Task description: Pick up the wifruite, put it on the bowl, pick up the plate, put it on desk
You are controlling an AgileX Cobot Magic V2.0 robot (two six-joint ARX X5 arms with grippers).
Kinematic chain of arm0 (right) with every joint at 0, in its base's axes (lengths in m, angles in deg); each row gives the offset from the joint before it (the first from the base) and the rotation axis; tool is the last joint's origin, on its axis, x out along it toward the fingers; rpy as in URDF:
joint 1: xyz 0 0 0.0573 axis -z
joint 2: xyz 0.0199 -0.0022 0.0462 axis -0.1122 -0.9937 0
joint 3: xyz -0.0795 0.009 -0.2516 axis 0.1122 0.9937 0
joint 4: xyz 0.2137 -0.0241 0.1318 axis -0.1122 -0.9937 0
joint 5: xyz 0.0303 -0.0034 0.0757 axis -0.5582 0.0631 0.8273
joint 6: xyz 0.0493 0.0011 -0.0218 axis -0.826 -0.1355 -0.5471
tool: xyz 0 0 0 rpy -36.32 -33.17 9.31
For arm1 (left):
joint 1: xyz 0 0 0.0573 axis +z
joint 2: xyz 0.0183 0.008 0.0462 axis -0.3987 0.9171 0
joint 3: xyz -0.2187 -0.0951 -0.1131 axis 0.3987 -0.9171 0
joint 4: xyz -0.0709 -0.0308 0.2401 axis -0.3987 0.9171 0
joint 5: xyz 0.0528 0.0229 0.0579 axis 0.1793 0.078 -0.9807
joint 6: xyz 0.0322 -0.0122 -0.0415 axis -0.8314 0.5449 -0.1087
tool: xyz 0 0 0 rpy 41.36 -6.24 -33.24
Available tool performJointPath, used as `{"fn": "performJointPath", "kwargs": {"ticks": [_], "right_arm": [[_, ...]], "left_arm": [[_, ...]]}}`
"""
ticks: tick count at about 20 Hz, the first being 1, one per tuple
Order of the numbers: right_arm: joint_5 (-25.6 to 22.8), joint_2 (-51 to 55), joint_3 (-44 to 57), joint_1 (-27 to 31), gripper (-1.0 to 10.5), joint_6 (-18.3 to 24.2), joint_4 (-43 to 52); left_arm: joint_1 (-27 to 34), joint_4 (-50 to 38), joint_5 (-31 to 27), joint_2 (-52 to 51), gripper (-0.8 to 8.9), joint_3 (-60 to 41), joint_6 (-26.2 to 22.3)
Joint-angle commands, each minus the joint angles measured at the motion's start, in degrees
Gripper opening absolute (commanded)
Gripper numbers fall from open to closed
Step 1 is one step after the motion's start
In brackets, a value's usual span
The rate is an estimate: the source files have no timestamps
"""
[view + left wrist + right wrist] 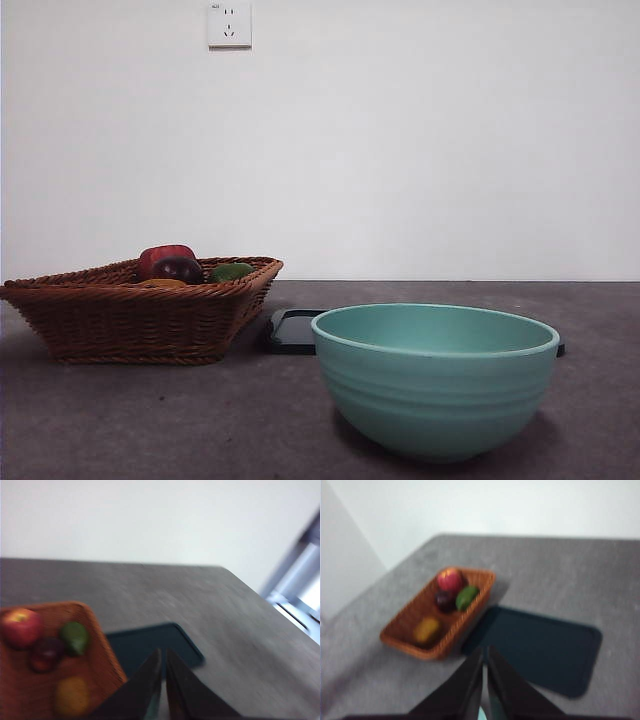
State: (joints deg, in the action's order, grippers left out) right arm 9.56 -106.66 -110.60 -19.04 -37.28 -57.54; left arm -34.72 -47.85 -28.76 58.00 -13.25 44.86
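Nothing is gripped yet: both the left hand (161, 680) and right hand (484, 680) are held together. The orange-brown fruit (426, 629), lying in the basket (405, 639), must be reached first.

Front view: sharp, evenly lit — soft shadows under the bowl (435, 378) and wicker basket (140, 315) on the desk (150, 420). Both wrist views blurred; fruit in the basket is smeared. Left wrist view: bright washed-out area at one side — no glare elsewhere.
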Motion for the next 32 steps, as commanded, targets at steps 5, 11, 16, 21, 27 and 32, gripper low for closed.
{"fn": "performJointPath", "kwargs": {"ticks": [5, 11, 16, 21, 27, 32], "right_arm": [[0.2, -0.4, -4.1, -0.5, 0.1, 6.2, -8.9], [0.4, -0.4, -5.0, -0.5, 0.1, 7.6, -13.6], [1.6, -0.4, -5.0, -0.5, 0.1, 8.5, -13.9], [2.0, -0.4, -5.0, -0.5, 3.8, 8.5, -13.7], [2.0, -0.4, -5.0, -0.5, 5.8, 7.8, -13.8], [1.9, -0.4, -5.0, -0.5, 5.8, 7.6, -13.8]], "left_arm": [[-3.8, 3.5, 4.1, 2.7, 0.16, 2.6, -5.2], [-8.4, 6.2, 4.1, 3.1, 0.16, 2.6, -8.6], [-9.3, 6.4, 4.1, 2.7, 0.34, 2.6, -9.2], [-9.3, 10.5, 4.1, 2.7, 5.45, 2.6, -9.2], [-9.3, 9.3, 4.1, 2.7, 6.28, 2.6, -9.0], [-9.3, 10.6, 4.1, 2.6, 6.25, 2.6, -7.6]]}}
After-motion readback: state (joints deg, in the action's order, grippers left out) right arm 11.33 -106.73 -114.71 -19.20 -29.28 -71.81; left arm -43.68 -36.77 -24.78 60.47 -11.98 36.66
